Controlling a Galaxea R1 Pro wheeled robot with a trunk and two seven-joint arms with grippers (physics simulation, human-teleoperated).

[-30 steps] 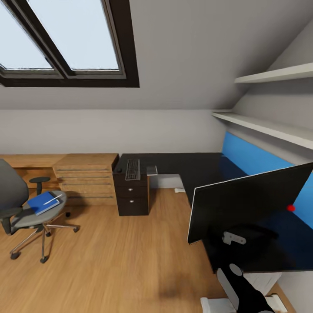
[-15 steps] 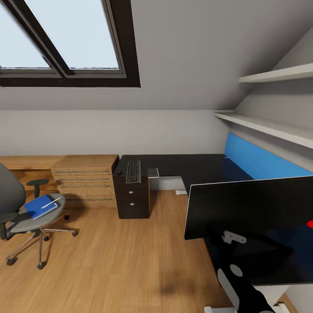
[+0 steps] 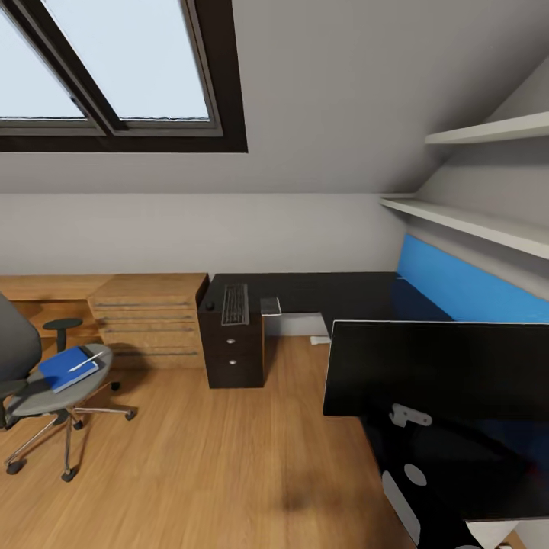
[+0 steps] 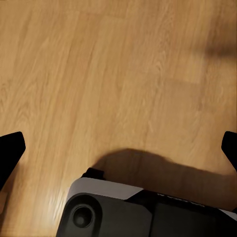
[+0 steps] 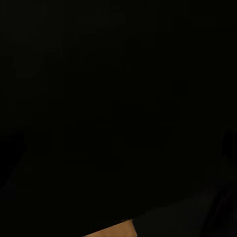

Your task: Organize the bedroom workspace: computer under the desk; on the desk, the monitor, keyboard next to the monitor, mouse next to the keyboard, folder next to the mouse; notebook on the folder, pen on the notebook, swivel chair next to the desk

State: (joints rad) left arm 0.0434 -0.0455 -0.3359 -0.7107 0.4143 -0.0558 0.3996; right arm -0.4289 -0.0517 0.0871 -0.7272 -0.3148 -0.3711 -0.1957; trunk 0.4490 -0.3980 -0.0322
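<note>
Desk [image 3: 335, 293]: glossy black, L-shaped, along the far and right walls; monitor [image 3: 442, 381] at its near right, keyboard [image 3: 234, 303] above the drawers. Swivel chair [image 3: 46, 381], far left, carries folder [image 3: 69, 367] and pen [image 3: 85, 361]. Left gripper [image 4: 118, 148] fingers wide apart over floor; right gripper's fingers cannot be told.

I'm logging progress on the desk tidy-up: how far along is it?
Early. The keyboard already lies on the desk. The monitor sits close over the desk's near end. The folder and pen still lie on the swivel chair, away from the desk.
</note>
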